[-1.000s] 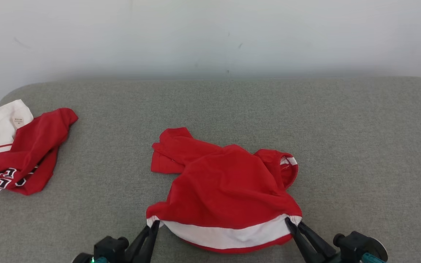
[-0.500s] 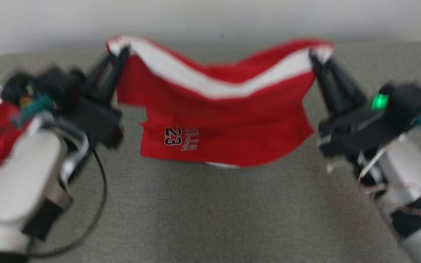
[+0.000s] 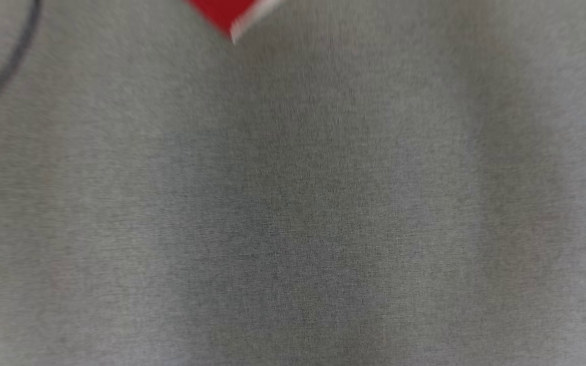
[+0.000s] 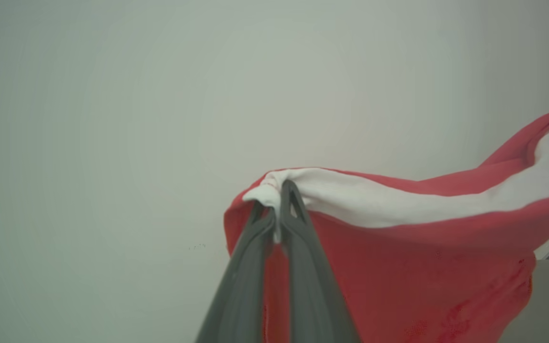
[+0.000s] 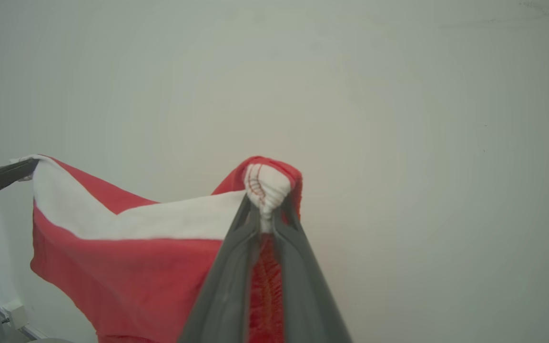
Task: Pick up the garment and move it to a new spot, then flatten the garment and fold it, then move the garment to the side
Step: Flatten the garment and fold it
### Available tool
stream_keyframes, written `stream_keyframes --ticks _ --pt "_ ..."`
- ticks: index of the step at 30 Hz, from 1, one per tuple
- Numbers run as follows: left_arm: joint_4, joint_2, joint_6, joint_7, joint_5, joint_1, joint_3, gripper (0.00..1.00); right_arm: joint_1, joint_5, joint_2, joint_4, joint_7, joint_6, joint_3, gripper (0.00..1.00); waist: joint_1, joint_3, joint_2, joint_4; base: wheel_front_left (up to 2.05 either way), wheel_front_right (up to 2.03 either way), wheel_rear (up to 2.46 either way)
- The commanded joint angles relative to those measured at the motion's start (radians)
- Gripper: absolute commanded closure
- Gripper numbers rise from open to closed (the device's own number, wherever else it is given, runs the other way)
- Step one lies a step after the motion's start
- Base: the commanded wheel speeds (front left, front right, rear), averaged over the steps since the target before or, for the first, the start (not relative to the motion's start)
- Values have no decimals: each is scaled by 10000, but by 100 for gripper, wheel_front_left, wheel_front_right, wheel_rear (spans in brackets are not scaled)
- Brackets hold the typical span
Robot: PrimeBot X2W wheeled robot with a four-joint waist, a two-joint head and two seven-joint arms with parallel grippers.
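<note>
1. The left gripper (image 4: pixel 274 200) has its fingers pressed together on one end of the white band (image 4: pixel 398 200). The right gripper (image 5: pixel 266 205) is clamped the same way on the other end, where the cloth bunches into a small knob above its fingertips.
2. The red garment (image 4: pixel 398 267) hangs in the air between the two. In the left wrist view it runs from the grip towards 3 o'clock. In the right wrist view it runs towards 9 o'clock. The band sags in the middle and the red body drops below it.
3. In the blurred head view, one red-and-white corner of the garment (image 3: pixel 222 12) shows at about 12 o'clock, above the grey tabletop (image 3: pixel 293 203).
4. It looks light, soft and quite limp, judging by the sag and the loose folds. It should swing and drape rather than hold a shape. It is not fragile, but a thin pinch of cloth could slide out under a sharp tug.
5. The band's two ends seem the right places to hold. That edge appears doubled and stitched, so it gives the fingers more to bite on. Drawing the ends apart would likely take out the sag before the garment is laid flat.
6. Further out, a pale wall (image 4: pixel 112 119) stands behind the cloth in both wrist views. A dark cable (image 3: pixel 8 66) curves across the head view at about 10 o'clock.
</note>
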Motion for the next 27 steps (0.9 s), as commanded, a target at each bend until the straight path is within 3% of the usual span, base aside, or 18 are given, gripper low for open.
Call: stream_keyframes --ticks 1,12,20,27 --pt "258 57 28 -72 -29 -599 -114 100 -524 195 65 255 72 12 -90 100 -5 1269 -3 -336 0 0 0" --pt "2715 -381 28 -950 -724 -3955 -1499 100 -3722 227 3 2483 212 11 642 100 -5 2090 -3 -211 0 0 0" --pt "3320 -433 28 -1585 -1443 -4163 -2287 100 -4023 510 -55 3124 -225 11 1395 100 -5 2271 -3 -110 0 0 0" --pt "3052 -268 28 -2229 -2085 -3209 -2928 100 -3103 1065 -380 2918 -707 11 2221 100 -5 1915 -3 -208 0 0 0"
